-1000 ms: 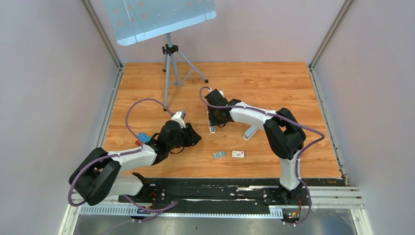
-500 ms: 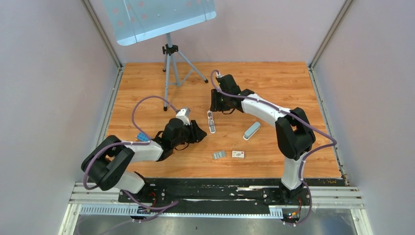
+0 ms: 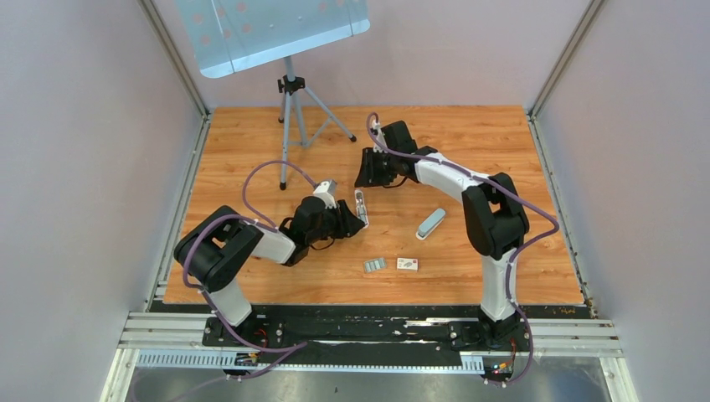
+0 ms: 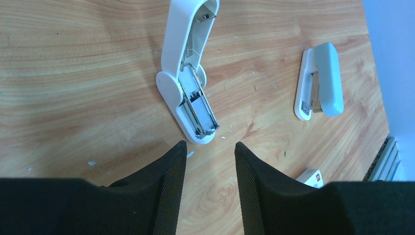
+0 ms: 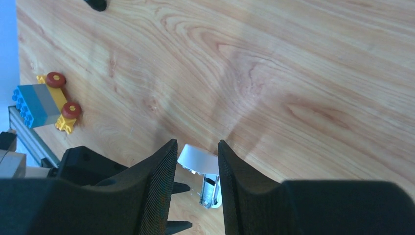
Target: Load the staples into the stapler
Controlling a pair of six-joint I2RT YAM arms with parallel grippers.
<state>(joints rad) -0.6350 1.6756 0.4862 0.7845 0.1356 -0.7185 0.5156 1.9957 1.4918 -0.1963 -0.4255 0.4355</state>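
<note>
Lying hinged open on the table (image 3: 469,134), white stapler (image 4: 188,93), left hand (image 4: 209,152) released just short of its near end, right hand (image 5: 195,152) released near its far end (nothing gripped), staples (image 3: 374,265) apart toward the arm bases, beside white box (image 3: 408,264).

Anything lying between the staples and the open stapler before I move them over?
Nothing visible. Bare tabletop separates the staples from the open stapler. The white box lies right of the staples, the closed stapler further right. The open left tool sits close to the open stapler's near end.
</note>
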